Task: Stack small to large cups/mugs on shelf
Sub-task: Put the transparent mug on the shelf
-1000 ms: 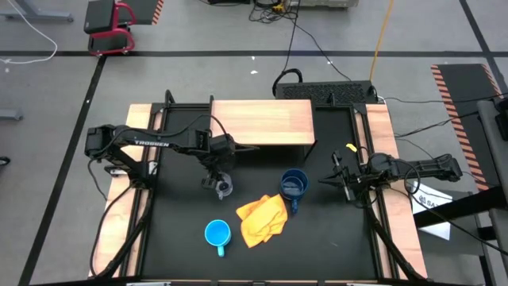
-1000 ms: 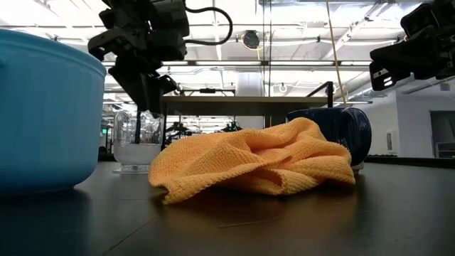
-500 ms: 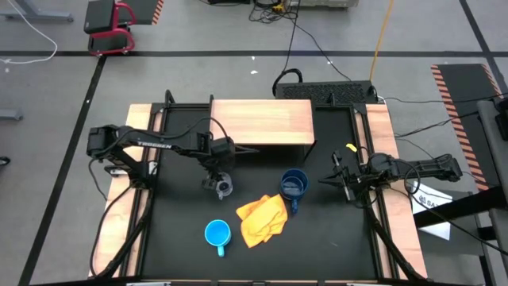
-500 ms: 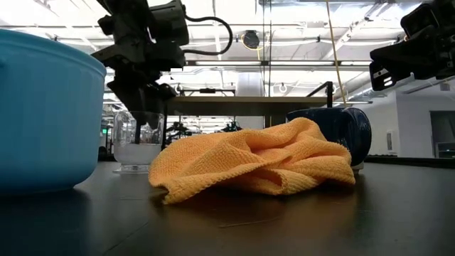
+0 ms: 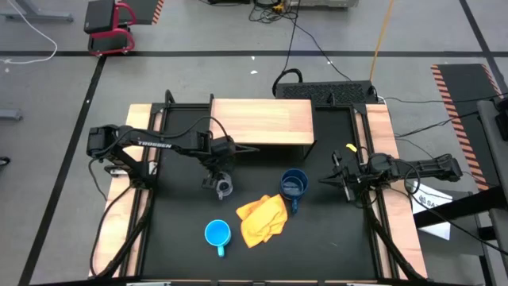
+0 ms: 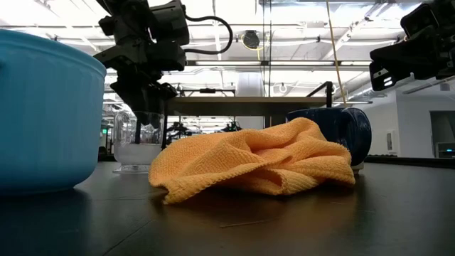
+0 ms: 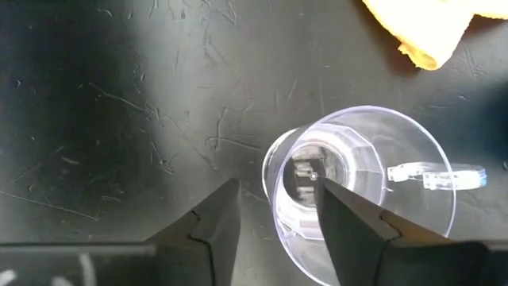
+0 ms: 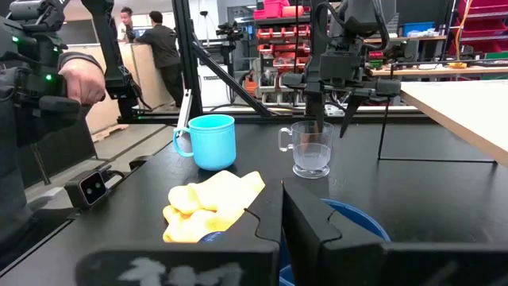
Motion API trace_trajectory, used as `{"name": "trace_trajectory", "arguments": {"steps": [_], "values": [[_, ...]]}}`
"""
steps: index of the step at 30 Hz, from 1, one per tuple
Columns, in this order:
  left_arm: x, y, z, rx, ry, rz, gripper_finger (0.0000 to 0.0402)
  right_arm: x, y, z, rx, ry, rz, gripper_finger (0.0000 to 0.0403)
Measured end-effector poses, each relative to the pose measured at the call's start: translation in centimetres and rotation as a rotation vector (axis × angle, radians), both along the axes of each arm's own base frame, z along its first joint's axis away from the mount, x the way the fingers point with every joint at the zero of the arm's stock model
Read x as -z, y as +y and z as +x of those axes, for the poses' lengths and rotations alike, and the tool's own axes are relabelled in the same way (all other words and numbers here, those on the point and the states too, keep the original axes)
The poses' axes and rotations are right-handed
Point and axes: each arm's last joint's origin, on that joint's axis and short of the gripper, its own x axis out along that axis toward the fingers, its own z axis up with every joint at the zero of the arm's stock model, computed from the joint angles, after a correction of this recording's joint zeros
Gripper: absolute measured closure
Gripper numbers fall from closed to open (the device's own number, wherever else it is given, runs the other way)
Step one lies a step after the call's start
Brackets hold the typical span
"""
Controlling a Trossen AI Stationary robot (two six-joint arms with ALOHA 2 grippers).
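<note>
The small clear glass cup [image 7: 365, 191] stands upright on the black table [image 5: 175, 230], left of centre. My left gripper [image 7: 276, 184] comes down on it from above, open. One finger is inside the rim and the other outside; no touch shows. The light blue mug [image 5: 217, 233] stands near the front edge. The dark blue mug [image 5: 294, 185] stands right of centre, beside the yellow cloth. The wooden shelf [image 5: 262, 121] stands at the back. My right gripper [image 5: 327, 179] waits shut and level at the table's right side.
A crumpled yellow cloth [image 5: 262, 218] lies between the two mugs, close to the glass cup. Light wooden rails [image 5: 389, 159] run along both table sides. In the right wrist view a person's hand [image 8: 79, 83] shows beyond the table's left side.
My left gripper has sunk a little over the glass cup, so that one finger now reaches inside its rim. The cup has not moved.
</note>
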Motion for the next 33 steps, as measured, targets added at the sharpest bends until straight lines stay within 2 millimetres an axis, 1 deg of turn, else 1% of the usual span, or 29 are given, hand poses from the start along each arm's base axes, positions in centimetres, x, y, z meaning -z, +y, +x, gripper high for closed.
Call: {"name": "trace_trajectory", "arguments": {"steps": [4,11,21,23,27,33], "values": [[0.0,0.0,0.0,0.002,-0.001,0.001,0.0293,0.0,0.0,0.0,-0.001,0.000,0.000,0.0403],[-0.1,0.0,0.2,0.024,-0.021,0.019,0.0390,0.0,0.0,0.0,0.000,0.000,0.000,0.0403],[-0.1,0.1,0.1,0.046,-0.024,0.031,0.0398,0.0,0.0,0.0,0.000,0.000,0.000,0.0403],[-0.5,0.0,-0.1,0.051,-0.033,0.041,0.0399,0.0,0.0,0.0,0.000,0.000,0.000,0.0403],[-2.3,0.0,-0.9,0.065,-0.101,0.079,0.0399,0.0,0.0,0.0,-0.001,0.001,0.000,0.0403],[-6.1,-0.4,-3.2,0.020,-0.244,0.085,0.0400,0.0,0.0,0.0,-0.001,0.001,0.003,0.0403]]}}
